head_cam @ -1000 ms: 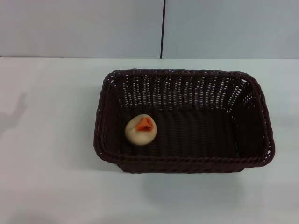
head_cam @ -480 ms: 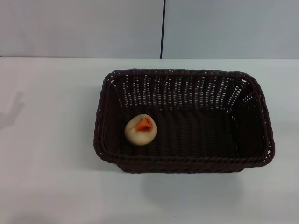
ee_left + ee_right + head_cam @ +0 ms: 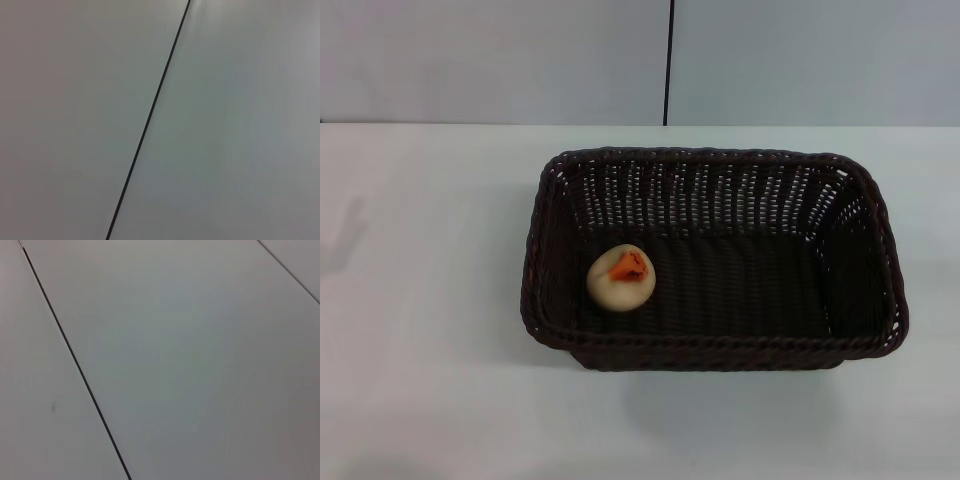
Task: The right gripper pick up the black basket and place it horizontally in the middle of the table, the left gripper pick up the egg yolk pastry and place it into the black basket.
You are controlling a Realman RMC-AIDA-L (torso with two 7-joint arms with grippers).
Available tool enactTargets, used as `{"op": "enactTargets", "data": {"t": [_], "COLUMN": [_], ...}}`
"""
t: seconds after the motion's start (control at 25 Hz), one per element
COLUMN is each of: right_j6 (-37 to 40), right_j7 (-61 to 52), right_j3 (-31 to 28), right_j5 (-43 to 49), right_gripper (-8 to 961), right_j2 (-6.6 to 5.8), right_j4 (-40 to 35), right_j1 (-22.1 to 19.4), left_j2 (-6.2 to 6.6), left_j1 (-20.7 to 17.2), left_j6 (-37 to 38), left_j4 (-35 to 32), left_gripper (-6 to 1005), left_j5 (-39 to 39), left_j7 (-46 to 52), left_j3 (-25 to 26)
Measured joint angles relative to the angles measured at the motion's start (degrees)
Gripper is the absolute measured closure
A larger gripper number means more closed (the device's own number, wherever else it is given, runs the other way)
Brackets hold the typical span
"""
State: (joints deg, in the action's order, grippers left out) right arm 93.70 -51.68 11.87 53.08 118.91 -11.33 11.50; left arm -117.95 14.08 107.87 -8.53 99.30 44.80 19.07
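You have the white table (image 3: 430, 380) filling most of the head view, with a pale wall behind it. On it, the black basket (image 3: 860, 340) sits flat, long side across, right of the table's middle. Inside the basket, near its left wall and toward the front rim, rests the egg yolk pastry (image 3: 620, 278), orange patch up. Neither gripper shows anywhere, so you cannot tell how their jaws stand; both wrist views face only grey panels with a dark seam.

No text, label, brand, number or sign can be read in any view; every surface shown is plain and unmarked.
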Motion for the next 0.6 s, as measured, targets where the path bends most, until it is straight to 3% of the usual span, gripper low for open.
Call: {"op": "enactTargets", "data": {"t": [0.24,0.6], "right_j6": [0.0,0.0], "right_j7": [0.0,0.0], "right_j3": [0.0,0.0], "right_j5": [0.0,-0.1], "right_gripper": [324,324], "right_j2": [0.0,0.0], "right_j4": [0.1,0.1], "right_j1": [0.0,0.3], "left_j2": [0.04,0.17], "left_j1": [-0.1,-0.2], "left_j6": [1.0,1.3], "left_j4": [-0.3,-0.4], "left_gripper": [286,534], "left_j5": [-0.1,-0.1], "left_j7": [-0.3,0.1], "left_j3": [-0.2,-0.1]}}
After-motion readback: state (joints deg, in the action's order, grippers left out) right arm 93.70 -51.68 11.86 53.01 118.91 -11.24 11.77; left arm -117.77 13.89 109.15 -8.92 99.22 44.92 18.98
